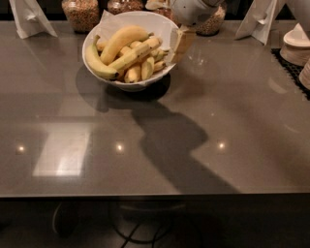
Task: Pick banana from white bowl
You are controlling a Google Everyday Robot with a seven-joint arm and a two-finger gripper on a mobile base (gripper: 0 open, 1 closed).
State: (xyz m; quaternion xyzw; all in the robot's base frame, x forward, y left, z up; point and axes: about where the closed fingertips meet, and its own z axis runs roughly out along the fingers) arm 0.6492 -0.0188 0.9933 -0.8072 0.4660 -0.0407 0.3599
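The white bowl (160, 25) stands at the back centre-left of the dark glossy table. It holds several bananas. The long, slim, speckled banana (133, 54) lies slantwise across the middle of the heap. A thicker, curved, clean-yellow banana (121, 38) lies above it, and short stubby ones (147, 68) lie below it. My gripper (181, 42) hangs from the pale arm (191, 10) at the top. It is at the bowl's right rim, just right of the slim banana's upper tip, and holds nothing that I can see.
Glass jars (81, 12) of food stand behind the bowl. White folded stands are at the back left (29, 17) and back right (261, 19). Stacked pale dishes (296, 44) sit on a black mat (291, 65) at the right edge.
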